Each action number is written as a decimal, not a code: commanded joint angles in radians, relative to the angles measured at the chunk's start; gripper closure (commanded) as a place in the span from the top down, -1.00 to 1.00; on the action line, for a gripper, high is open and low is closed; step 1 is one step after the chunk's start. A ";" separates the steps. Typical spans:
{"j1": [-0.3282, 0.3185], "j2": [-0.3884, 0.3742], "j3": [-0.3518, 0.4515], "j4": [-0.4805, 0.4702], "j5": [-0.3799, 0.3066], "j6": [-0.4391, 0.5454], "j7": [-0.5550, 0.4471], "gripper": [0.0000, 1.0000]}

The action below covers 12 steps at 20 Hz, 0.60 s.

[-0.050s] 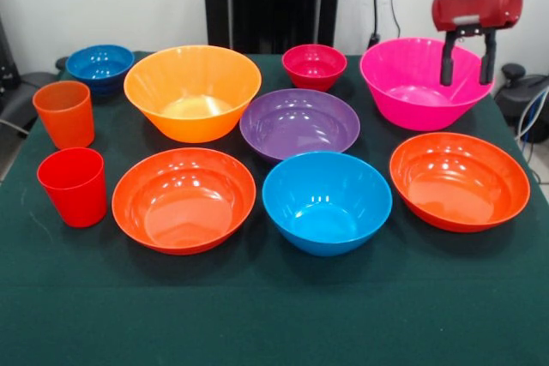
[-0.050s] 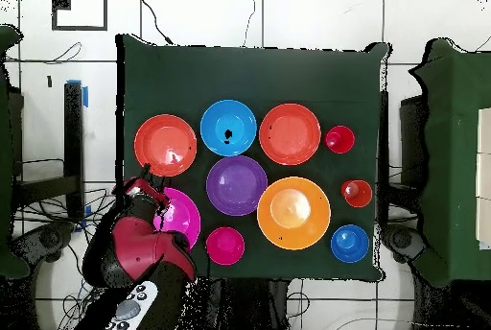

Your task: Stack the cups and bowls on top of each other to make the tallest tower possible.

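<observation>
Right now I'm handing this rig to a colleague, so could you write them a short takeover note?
Gripper: open, empty, hanging over the large pink bowl.
Back row: small dark blue bowl, large orange bowl, small crimson bowl, pink bowl.
Middle: purple bowl.
Front row: two red-orange bowls with the light blue bowl between them.
Orange cup and red cup stand upright at one side.
Done: nothing stacked.
Left: the whole tower.
</observation>
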 commanded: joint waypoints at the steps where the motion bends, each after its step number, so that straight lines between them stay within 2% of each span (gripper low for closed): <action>1: 0.008 0.028 0.010 0.001 0.042 0.172 0.012 1.00; 7: 0.023 0.059 0.045 -0.015 0.058 0.131 0.045 1.00; 12: 0.032 0.051 0.074 -0.003 0.065 0.128 0.063 1.00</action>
